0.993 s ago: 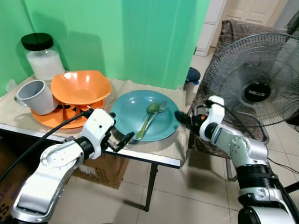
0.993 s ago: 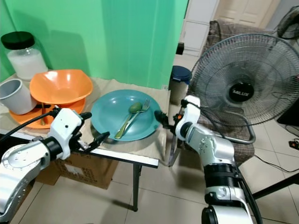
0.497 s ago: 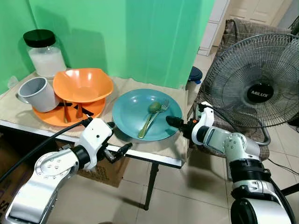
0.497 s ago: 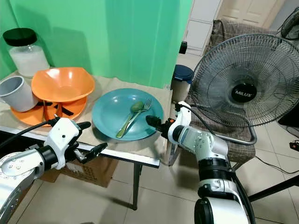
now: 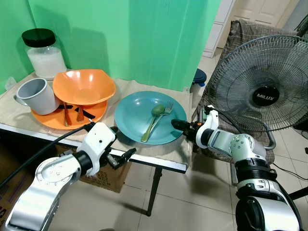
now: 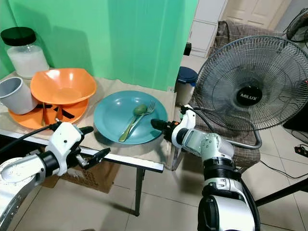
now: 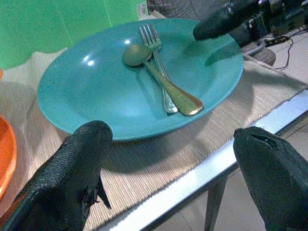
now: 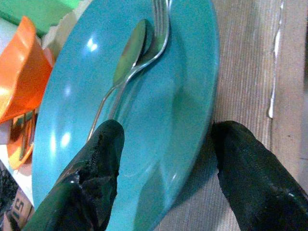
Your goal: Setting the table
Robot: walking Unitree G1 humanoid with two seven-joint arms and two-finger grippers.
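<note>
Fan w/ MILUX badge, green backdrop — blue bin

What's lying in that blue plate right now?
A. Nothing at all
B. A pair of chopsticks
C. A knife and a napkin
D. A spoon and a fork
D: a spoon and a fork lie side by side in the blue plate, handles toward the table's near edge.

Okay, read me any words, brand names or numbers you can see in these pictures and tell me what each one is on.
"MILUX": white letters on the black hub of the standing fan.
Printed marks on the cardboard box under the table: too small and cut off to read.
The jar, grey mug, orange bowl and teal plate carry no lettering I can make out.
</note>
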